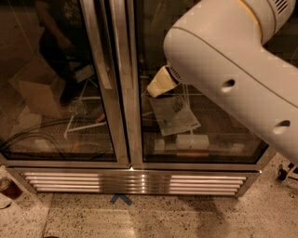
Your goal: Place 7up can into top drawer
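A single camera sits high up and tilts down toward a glass-door fridge (pixel 116 93) and the speckled floor (pixel 163 218) at its foot. The white arm (pixel 233 79) crosses the upper right, very close to the lens. The gripper is out of view somewhere past that arm.

Bulky white robot arm (pixel 219 56), smooth rounded shell, two dark recessed holes (pixel 228 85), tan joint band (pixel 253 11), vented cap (pixel 280 5), cream end piece (pixel 160 83), gripper hidden behind the arm
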Available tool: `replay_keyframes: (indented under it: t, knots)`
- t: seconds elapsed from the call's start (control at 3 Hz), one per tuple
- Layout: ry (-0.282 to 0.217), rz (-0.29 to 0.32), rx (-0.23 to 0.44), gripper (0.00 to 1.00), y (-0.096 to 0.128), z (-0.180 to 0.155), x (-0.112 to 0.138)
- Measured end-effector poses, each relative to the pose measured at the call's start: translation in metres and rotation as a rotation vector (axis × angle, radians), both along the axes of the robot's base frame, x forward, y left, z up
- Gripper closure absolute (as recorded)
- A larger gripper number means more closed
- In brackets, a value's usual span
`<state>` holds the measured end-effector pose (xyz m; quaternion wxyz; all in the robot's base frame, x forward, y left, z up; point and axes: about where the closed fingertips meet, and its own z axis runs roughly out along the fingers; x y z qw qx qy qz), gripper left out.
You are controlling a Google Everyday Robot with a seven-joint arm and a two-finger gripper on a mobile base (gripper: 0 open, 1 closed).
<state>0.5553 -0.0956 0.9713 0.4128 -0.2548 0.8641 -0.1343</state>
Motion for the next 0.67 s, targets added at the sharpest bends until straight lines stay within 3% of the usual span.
replay_keyframes:
  t: [0.33, 0.67]
  knots:
    - [-0.019, 0.091, -0.230, 0.00, -0.0140, -0.0032, 0.0050]
    - [-0.018, 0.140, -0.298, 0.00, -0.0135, -0.0006, 0.0041]
